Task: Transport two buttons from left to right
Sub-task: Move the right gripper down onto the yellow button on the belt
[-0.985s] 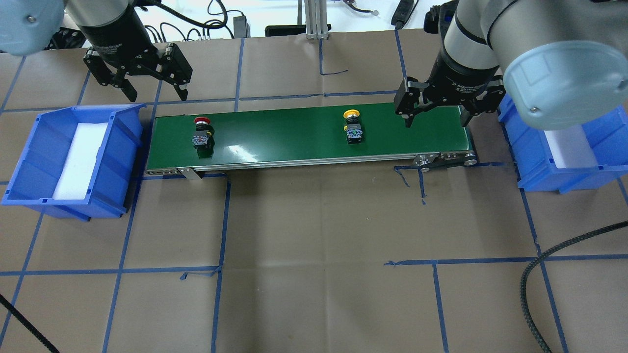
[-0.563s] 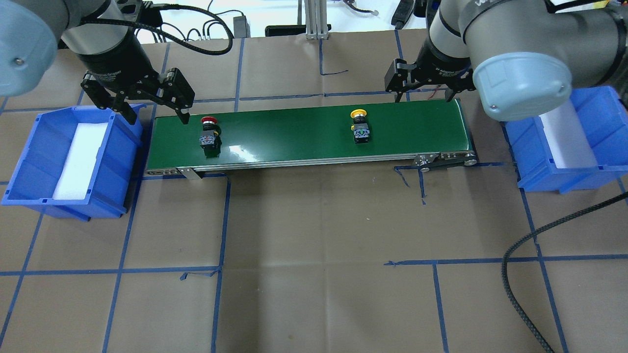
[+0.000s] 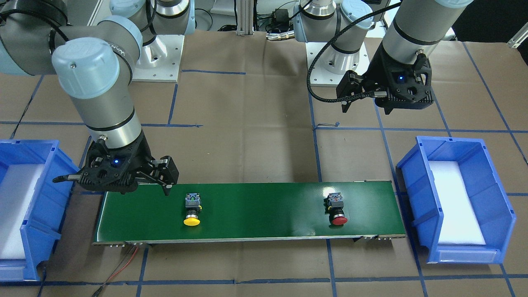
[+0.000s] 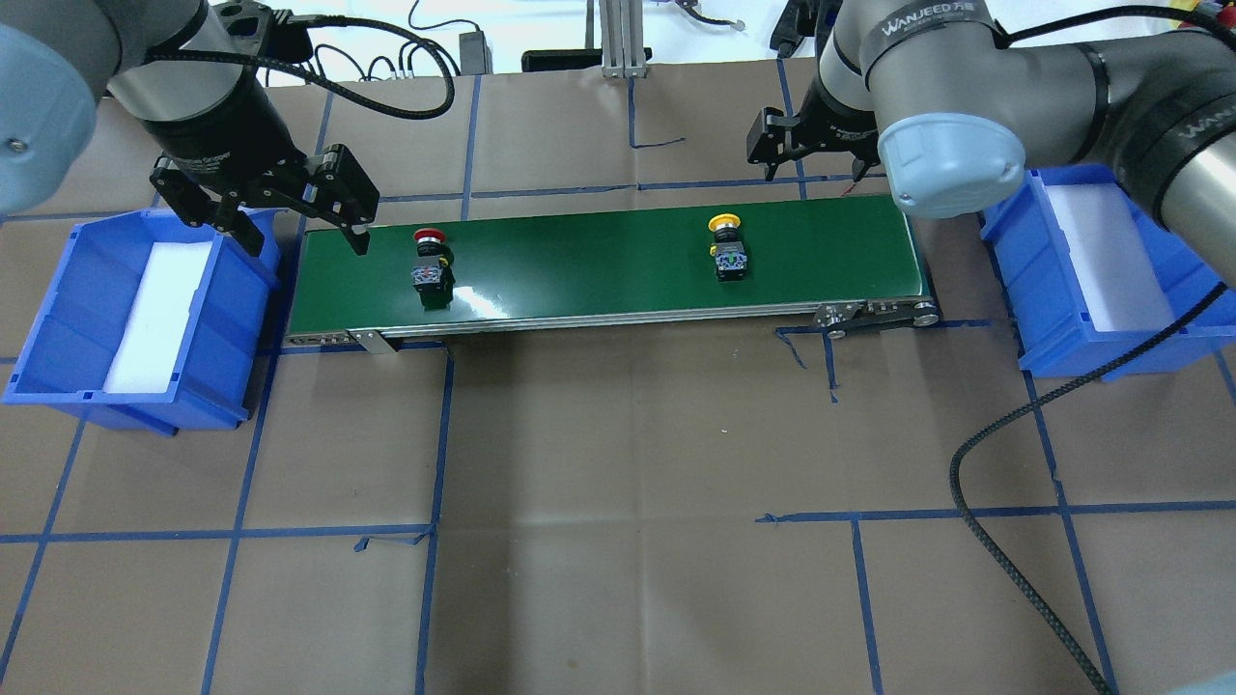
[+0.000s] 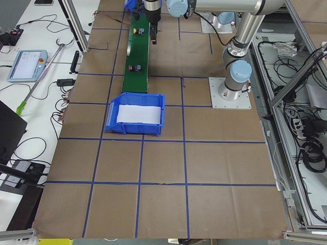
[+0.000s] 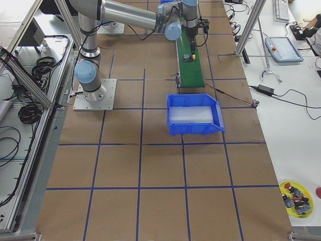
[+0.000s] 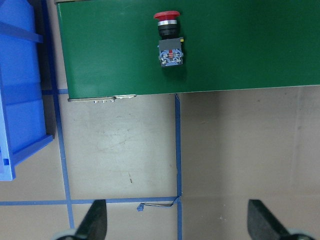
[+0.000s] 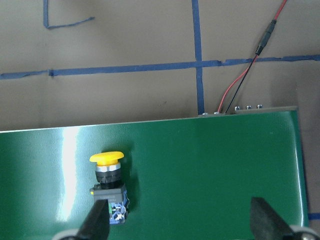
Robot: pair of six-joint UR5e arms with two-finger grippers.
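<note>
The red button [image 4: 431, 266] lies on the green conveyor belt [image 4: 599, 261] near its left end. The yellow button [image 4: 726, 255] lies on the belt right of middle. My left gripper [image 4: 303, 230] is open and empty over the bare table on the near side of the belt, short of the red button. The left wrist view shows the red button [image 7: 169, 46] far ahead of the spread fingertips [image 7: 96, 221]. My right gripper [image 4: 817, 160] is open and empty above the belt's right part, up and right of the yellow button, which shows in the right wrist view [image 8: 109, 189].
A blue bin [image 4: 126, 403] with a white foam liner stands left of the belt. A second blue bin [image 4: 1110, 340] stands at its right end. A black cable [image 4: 1004, 550] snakes over the brown table at the front right. Red and black wires [image 8: 240, 85] run from the belt's far right corner.
Both buttons have travelled rightward on the belt. My right gripper has come down and forward over the belt's right part. My left gripper has moved back from the belt's left end.
</note>
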